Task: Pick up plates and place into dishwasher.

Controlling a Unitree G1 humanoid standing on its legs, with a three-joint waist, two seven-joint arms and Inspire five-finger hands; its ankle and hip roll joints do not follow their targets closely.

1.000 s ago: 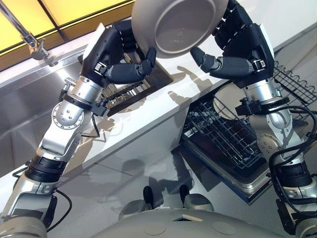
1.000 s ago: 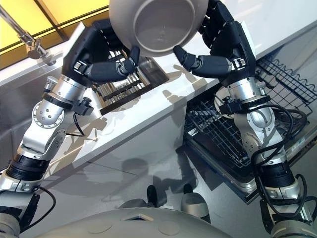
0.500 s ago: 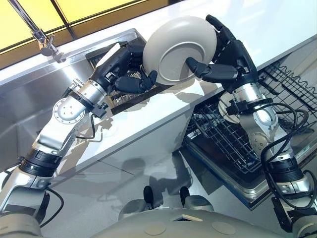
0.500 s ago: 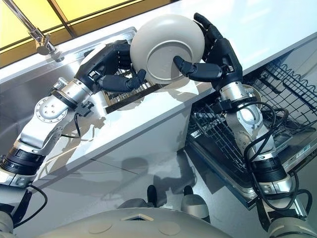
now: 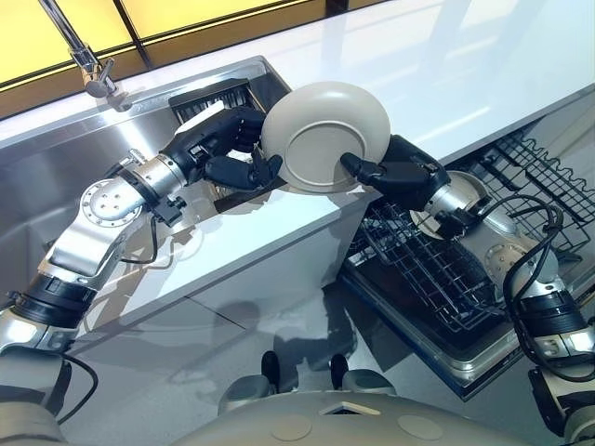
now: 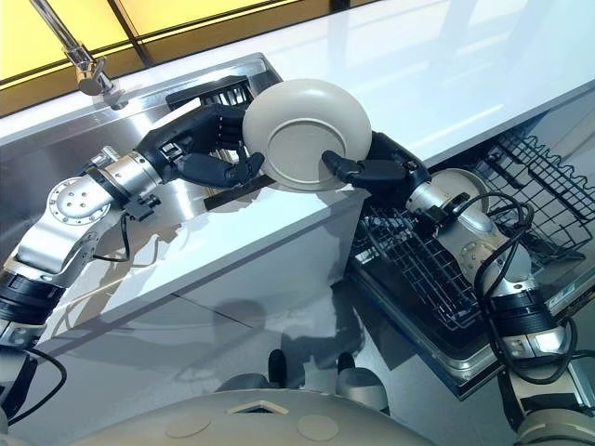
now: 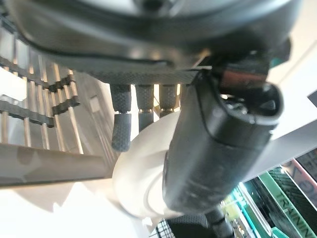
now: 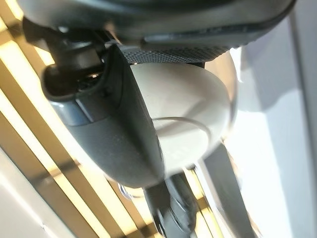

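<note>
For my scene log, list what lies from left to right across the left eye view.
faucet → left hand → plate → right hand → dishwasher rack

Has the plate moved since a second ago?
Yes. Held between left hand and right hand, the plate has dropped from over the sink rack toward the front edge of the counter, nearer the dishwasher rack.
</note>
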